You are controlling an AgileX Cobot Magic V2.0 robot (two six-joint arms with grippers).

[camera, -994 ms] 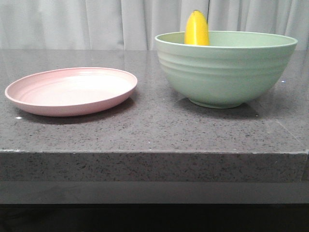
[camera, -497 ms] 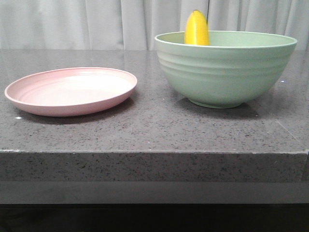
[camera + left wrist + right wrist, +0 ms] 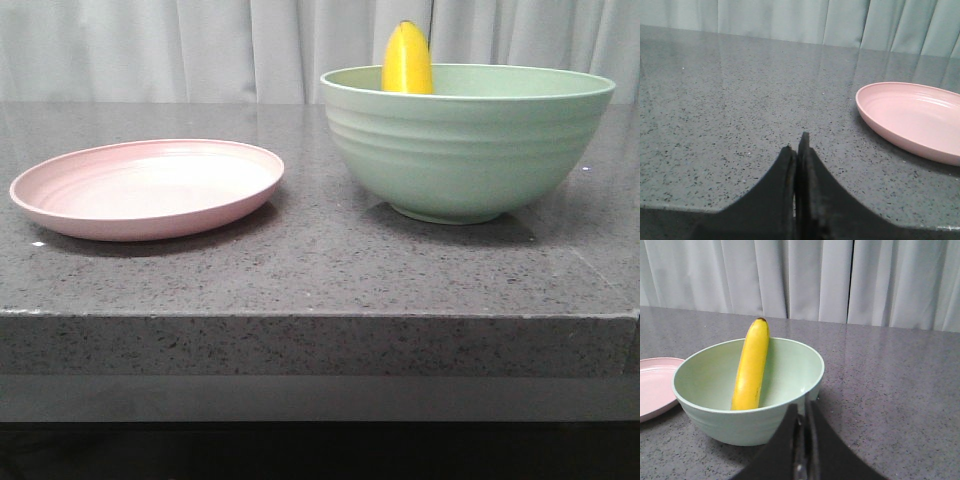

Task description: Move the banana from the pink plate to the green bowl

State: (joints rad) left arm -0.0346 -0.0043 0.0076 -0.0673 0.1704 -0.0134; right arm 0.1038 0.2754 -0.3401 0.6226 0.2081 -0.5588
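The yellow banana [image 3: 407, 60] stands inside the mint-green bowl [image 3: 466, 150], leaning on its far wall with its dark tip above the rim; it also shows in the right wrist view [image 3: 751, 367] in the bowl [image 3: 710, 415]. The pink plate [image 3: 148, 187] is empty on the counter's left, also in the left wrist view [image 3: 915, 117]. My left gripper [image 3: 797, 145] is shut and empty, low over the counter, apart from the plate. My right gripper [image 3: 801, 407] is shut and empty, just in front of the bowl's near side. Neither gripper shows in the front view.
The dark speckled stone counter [image 3: 320, 270] has its front edge near the camera. A pale curtain [image 3: 200, 45] hangs behind it. The bowl sits to the right of the plate with a gap of bare counter between them.
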